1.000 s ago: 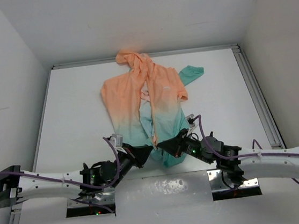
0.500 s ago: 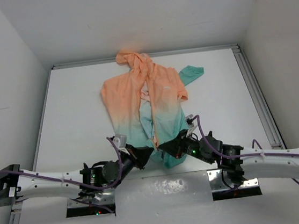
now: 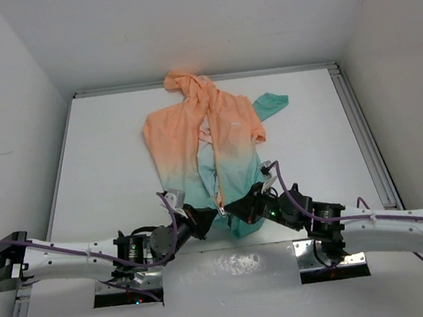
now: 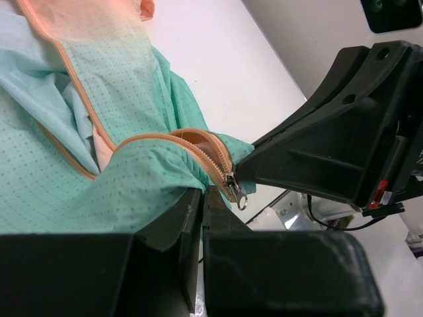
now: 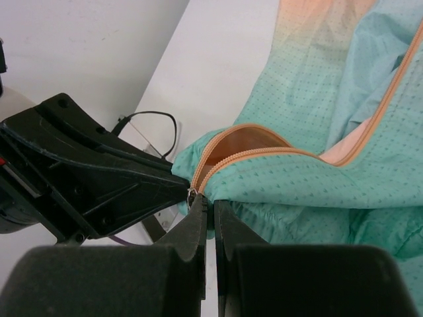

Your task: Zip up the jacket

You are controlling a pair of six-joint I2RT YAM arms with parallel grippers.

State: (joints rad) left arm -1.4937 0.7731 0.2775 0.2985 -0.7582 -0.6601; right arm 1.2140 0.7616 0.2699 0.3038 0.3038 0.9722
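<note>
– White table (image 3: 105,163) is carrying the jacket (image 3: 225,145), hood lying far, teal hem lying near. Is it getting zipped?
– Barely. The left gripper (image 3: 216,213) and right gripper (image 3: 230,211) are both pinching the hem shut-jawed; the slider (image 4: 231,183) is sitting at the bottom, and I'm judging nearly the whole front is waiting.

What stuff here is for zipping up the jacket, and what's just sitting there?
For the job:
jacket
zipper slider at the teal hem
left gripper, shut on the hem
right gripper, shut on the hem

Just there:
white table
metal rail along the table's right edge
</note>
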